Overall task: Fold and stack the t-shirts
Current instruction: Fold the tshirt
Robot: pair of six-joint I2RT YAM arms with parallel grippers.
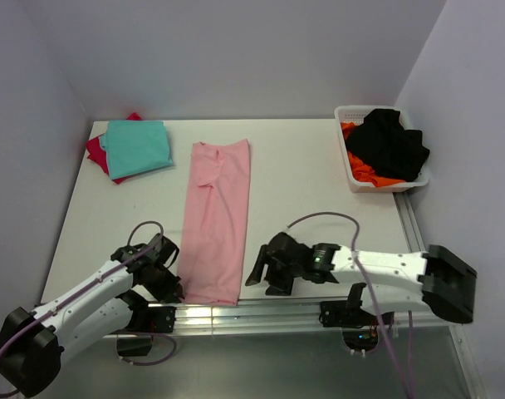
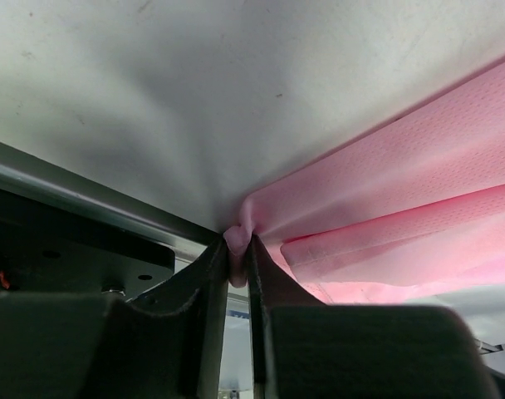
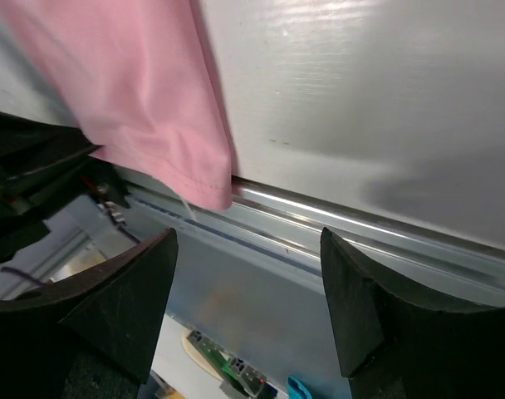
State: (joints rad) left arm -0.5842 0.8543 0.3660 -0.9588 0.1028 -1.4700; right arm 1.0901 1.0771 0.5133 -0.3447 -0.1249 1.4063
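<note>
Table (image 1: 319,191): pink shirt (image 1: 215,220) mid-fold; left pincer (image 2: 239,253) clamps a near corner, right pincer (image 3: 248,241) gapes empty, probably must take the other.

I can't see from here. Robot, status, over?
Left hand shut on pink shirt, near corner. Right hand open, beside hem. Teal shirt folded far back, not blocking.

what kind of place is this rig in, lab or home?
Likely a robotics lab test cell: a white table boxed in by plain wall panels, a left arm and right arm bolted at its near edge, and a laundry basket of clothes.
</note>
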